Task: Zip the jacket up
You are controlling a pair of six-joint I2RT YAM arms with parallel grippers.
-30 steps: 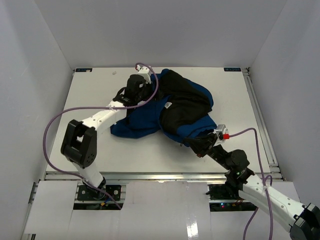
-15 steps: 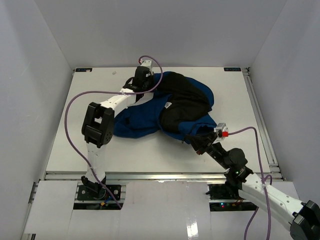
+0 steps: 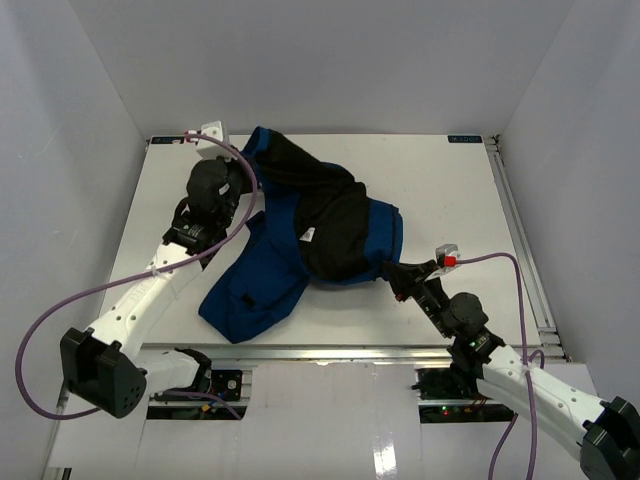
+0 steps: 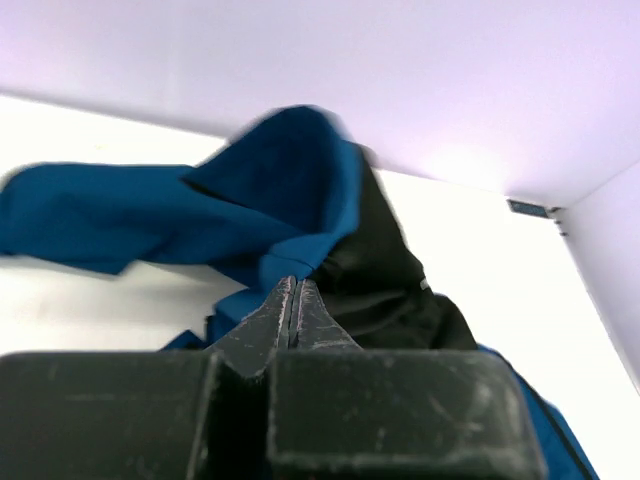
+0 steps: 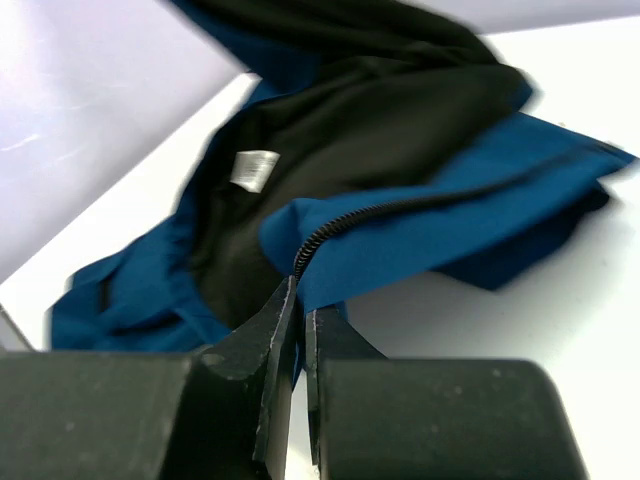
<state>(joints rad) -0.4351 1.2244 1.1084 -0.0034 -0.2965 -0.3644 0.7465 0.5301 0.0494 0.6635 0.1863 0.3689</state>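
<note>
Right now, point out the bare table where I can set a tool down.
Widest bare stretch: the white table right of the royal-blue fabric jacket, out to the right rail. Crowded at centre and left, where jacket and left arm lie.

the jacket (image 3: 262, 285) is royal blue with black lining and a small white label (image 5: 252, 168); the surface (image 3: 450, 200) is white.
</note>
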